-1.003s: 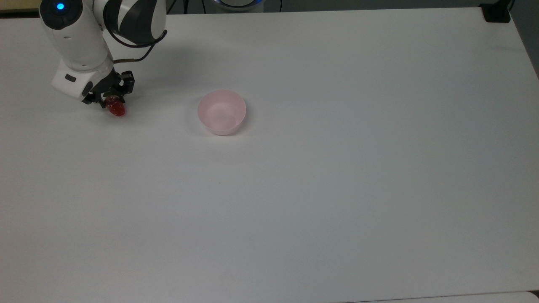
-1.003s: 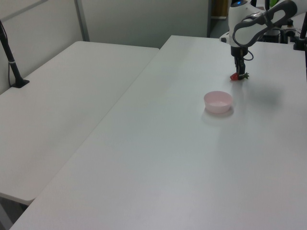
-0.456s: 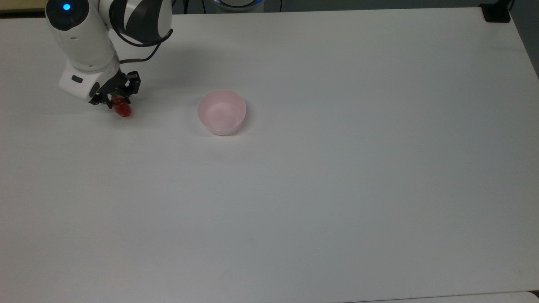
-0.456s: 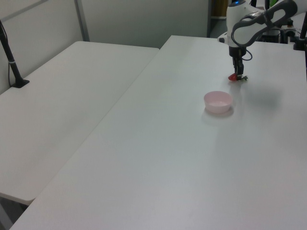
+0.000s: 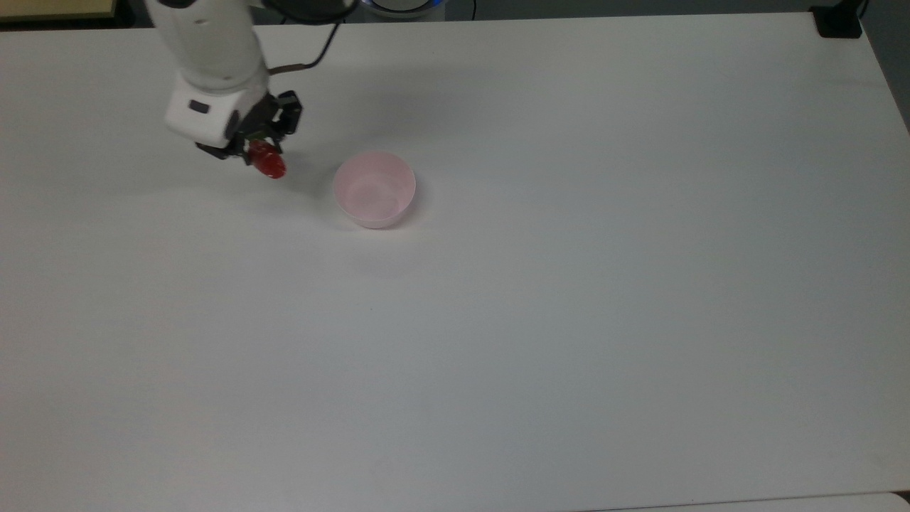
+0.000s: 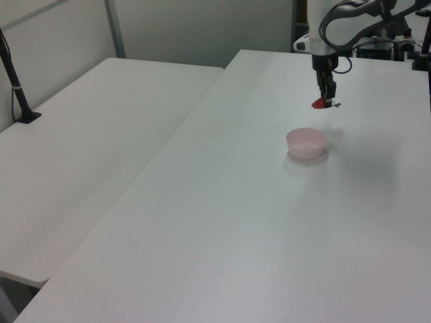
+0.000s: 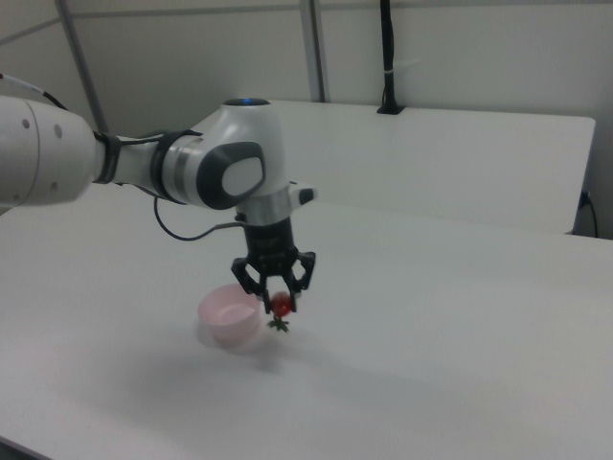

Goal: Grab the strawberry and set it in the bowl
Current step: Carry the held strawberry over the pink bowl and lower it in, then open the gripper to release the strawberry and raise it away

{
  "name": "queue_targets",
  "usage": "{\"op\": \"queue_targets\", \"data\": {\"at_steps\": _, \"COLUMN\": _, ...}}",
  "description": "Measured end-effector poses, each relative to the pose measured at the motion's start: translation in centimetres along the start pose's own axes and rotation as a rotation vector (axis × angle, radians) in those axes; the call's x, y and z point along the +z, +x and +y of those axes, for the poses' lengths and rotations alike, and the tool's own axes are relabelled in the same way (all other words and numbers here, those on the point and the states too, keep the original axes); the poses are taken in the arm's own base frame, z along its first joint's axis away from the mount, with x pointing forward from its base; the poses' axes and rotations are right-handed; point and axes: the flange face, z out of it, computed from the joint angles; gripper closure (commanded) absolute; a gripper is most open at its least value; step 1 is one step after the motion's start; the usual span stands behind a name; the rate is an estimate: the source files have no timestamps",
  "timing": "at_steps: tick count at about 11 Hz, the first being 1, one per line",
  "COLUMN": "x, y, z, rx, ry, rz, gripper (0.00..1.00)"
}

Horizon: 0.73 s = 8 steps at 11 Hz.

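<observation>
Even, diffuse overhead light is falling across the white table [image 5: 569, 320]; no hard glare is showing. In the top view the arm [image 5: 210, 64] is casting a soft grey shadow toward the far edge, and the bowl [image 5: 375, 189] is throwing a faint one beside itself. In the right view a pale shadow is lying beneath the strawberry [image 7: 281, 306]. The top view's near corners are dimming slightly. All views are looking somewhat soft and grainy.

White table [image 5: 569, 320], second white table [image 6: 81, 134] alongside, black post [image 6: 13, 74] on it
</observation>
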Motion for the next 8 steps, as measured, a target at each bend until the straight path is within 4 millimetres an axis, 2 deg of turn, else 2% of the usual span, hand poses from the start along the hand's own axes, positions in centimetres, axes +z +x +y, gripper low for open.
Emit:
{"op": "queue_targets", "data": {"at_steps": 2, "x": -0.5, "y": 3.7, "z": -4.8, "rx": 0.018, "ry": 0.001, "rz": 0.009, "gripper": 0.63}}
{"op": "queue_targets", "data": {"at_steps": 4, "x": 0.0, "y": 6.6, "z": -8.9, "rx": 0.060, "ry": 0.024, "rz": 0.012, "gripper": 0.62}}
{"op": "queue_targets", "data": {"at_steps": 5, "x": 0.3, "y": 7.5, "z": -10.1, "rx": 0.072, "ry": 0.037, "rz": 0.012, "gripper": 0.41}}
{"op": "queue_targets", "data": {"at_steps": 6, "x": 0.7, "y": 8.0, "z": -10.7, "rx": 0.069, "ry": 0.045, "rz": 0.009, "gripper": 0.03}}
{"op": "queue_targets", "data": {"at_steps": 8, "x": 1.8, "y": 8.9, "z": -10.8, "rx": 0.112, "ry": 0.050, "rz": 0.017, "gripper": 0.00}}
